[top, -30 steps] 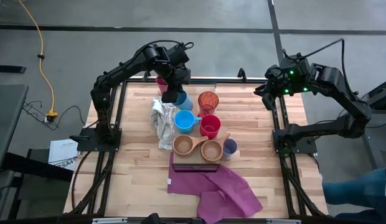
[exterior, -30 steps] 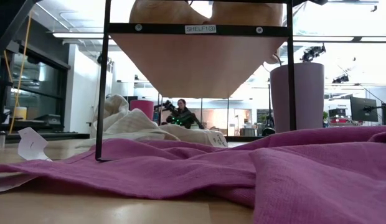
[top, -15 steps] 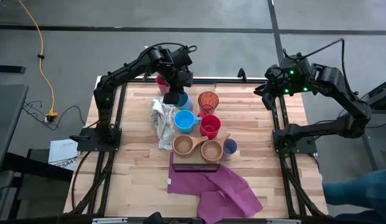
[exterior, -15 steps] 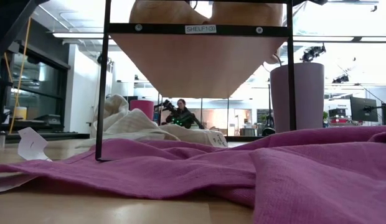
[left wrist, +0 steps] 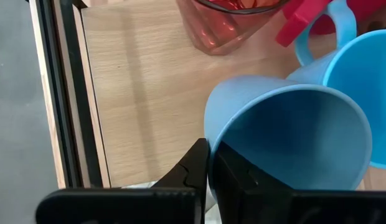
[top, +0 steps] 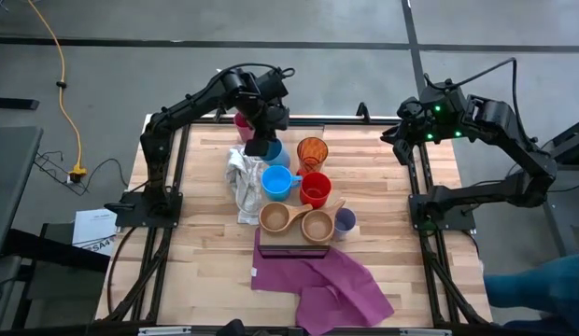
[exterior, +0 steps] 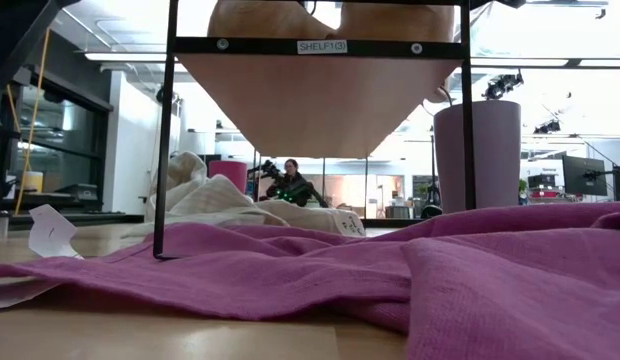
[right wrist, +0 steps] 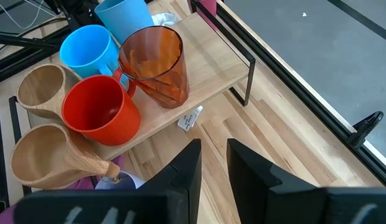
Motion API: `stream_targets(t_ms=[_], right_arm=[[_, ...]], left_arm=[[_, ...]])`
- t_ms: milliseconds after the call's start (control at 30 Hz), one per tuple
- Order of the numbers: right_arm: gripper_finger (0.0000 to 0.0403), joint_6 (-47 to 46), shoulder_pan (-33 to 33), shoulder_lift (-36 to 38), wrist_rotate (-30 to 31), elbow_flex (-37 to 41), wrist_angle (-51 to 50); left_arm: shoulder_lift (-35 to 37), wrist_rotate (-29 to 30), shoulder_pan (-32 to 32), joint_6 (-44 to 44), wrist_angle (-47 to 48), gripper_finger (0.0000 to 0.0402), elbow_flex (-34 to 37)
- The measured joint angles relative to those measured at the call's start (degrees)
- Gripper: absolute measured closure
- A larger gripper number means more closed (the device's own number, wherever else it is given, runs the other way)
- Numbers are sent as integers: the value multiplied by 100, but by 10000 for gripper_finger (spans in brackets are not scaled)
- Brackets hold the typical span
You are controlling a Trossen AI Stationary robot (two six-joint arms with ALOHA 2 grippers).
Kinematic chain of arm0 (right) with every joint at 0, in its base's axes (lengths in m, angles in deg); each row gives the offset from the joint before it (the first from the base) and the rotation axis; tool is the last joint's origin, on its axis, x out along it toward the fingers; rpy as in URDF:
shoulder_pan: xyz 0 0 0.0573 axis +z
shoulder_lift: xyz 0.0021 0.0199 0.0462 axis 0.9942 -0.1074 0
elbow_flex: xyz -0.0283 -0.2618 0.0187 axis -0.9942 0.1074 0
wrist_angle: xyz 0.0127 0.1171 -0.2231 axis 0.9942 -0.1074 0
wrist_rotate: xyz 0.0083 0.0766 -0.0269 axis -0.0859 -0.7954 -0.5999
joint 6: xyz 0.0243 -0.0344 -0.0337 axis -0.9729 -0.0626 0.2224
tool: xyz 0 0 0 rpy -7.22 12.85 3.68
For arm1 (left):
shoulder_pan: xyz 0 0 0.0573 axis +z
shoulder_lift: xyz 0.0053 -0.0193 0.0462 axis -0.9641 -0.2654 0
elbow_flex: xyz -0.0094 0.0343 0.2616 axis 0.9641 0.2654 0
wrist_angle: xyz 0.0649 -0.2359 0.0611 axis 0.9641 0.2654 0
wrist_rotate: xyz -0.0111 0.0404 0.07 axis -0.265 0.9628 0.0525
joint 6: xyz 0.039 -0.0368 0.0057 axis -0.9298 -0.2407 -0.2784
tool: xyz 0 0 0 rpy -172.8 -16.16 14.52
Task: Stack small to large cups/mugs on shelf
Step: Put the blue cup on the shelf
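Observation:
The shelf, a light-wood plank in a dark frame, stands mid-table and bears a light blue mug, a second blue mug, an orange translucent tumbler, a red mug and two wooden handled cups. A lavender tumbler stands beside the shelf. A magenta tumbler is at the far edge. My left gripper is shut on the light blue mug at the shelf's far end. My right gripper hangs open above the table's far right corner. My left gripper pinches the light blue mug's rim, one finger inside the mug and one outside. The fingers come steeply from above. The mug's mouth faces up toward the wrist; its base is hidden, so I cannot tell whether it rests on the shelf.
A crumpled white cloth lies left of the shelf. A purple cloth spreads from under the shelf's near end toward the front edge. Bare wood shows on the table's right and left sides.

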Motion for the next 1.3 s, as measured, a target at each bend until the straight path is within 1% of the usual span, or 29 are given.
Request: stream_targets(t_ms=[367, 533, 1300], right_arm=[[334, -4, 0, 0, 20, 0, 1], [334, -6, -1, 0, 17, 0, 1], [334, 14, -1, 0, 11, 0, 1]], left_arm=[[-169, -51, -15, -20, 103, 392, 0], [-160, -39, -37, -46, -111, 392, -1], [-160, -112, -37, -163, -55, 392, 0]])
